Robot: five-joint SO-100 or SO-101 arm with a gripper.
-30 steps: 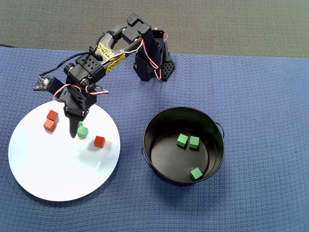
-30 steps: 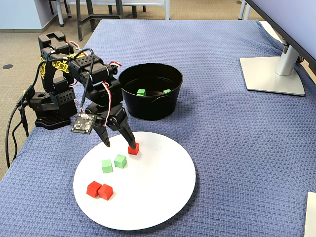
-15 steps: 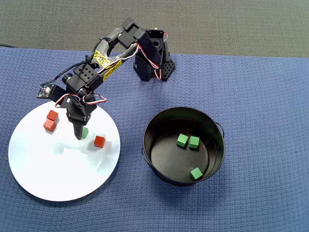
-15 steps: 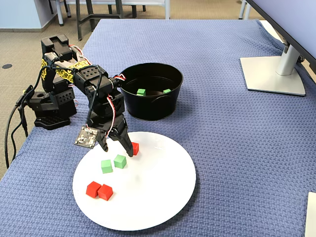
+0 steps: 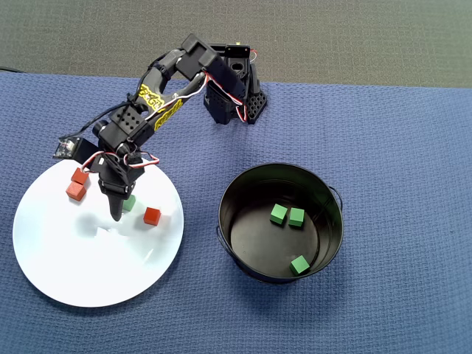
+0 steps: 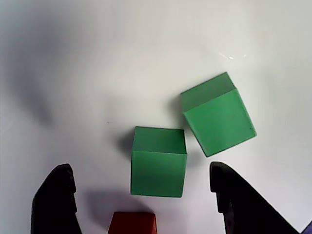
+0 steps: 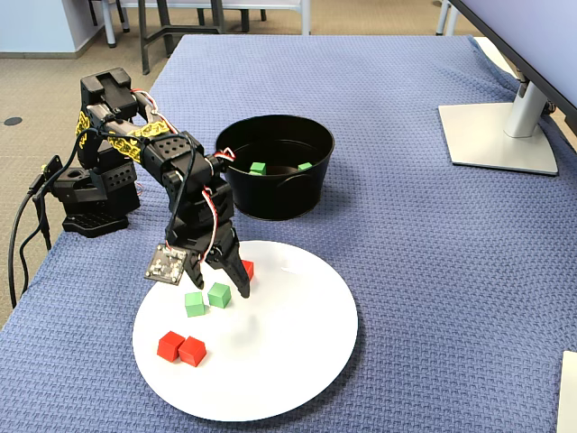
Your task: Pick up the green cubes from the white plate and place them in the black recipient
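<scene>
We see the gripper (image 6: 141, 195) with its fingers spread wide around one green cube (image 6: 158, 162) on the white plate (image 7: 288, 361).

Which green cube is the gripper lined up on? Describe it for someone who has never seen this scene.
Find the white plate beside the black bucket. Two green cubes sit together under the open gripper. It is the one centred between the fingers, nearest the lone red cube.

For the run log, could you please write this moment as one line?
gripper: open, over nearer green cube | white plate: two green, three red cubes | black bucket: three green cubes
</scene>
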